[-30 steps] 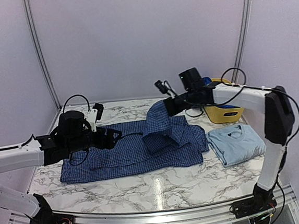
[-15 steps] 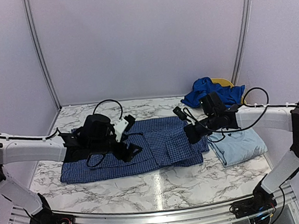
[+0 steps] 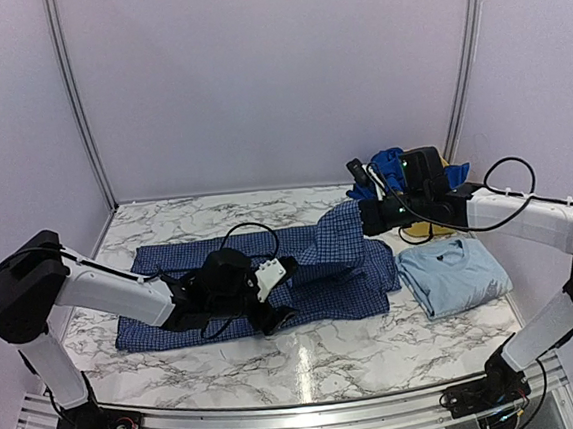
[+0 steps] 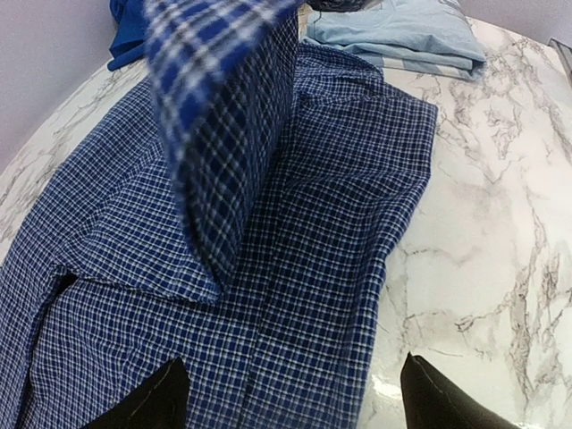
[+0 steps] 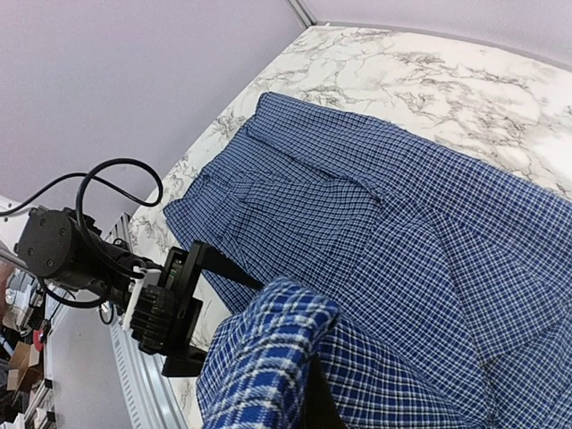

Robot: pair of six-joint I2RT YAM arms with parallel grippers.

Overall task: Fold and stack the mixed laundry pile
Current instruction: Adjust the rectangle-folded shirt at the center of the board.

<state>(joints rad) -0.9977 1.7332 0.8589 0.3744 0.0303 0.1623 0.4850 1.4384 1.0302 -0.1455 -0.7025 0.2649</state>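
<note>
A navy-and-white checked shirt (image 3: 202,282) lies spread across the marble table (image 3: 310,363). My right gripper (image 3: 364,218) is shut on its right part and holds a fold (image 3: 341,238) raised above the rest; in the right wrist view that fold (image 5: 268,357) bunches in the gripper (image 5: 308,393). My left gripper (image 3: 284,297) hovers low over the shirt's front edge, open, nothing between its fingertips (image 4: 152,404). The shirt (image 4: 295,268) fills the left wrist view beneath the gripper (image 4: 295,411). A folded pale blue T-shirt (image 3: 452,275) lies to the right.
A royal-blue piece (image 3: 390,163) sits heaped in a yellow basket (image 3: 420,231) at the back right, partly hidden behind my right arm. Bare marble runs along the front edge. White walls close the back and sides.
My right gripper has stayed at about the same height, holding up the shirt's right part. My left gripper has slid right along the shirt toward its front edge.
</note>
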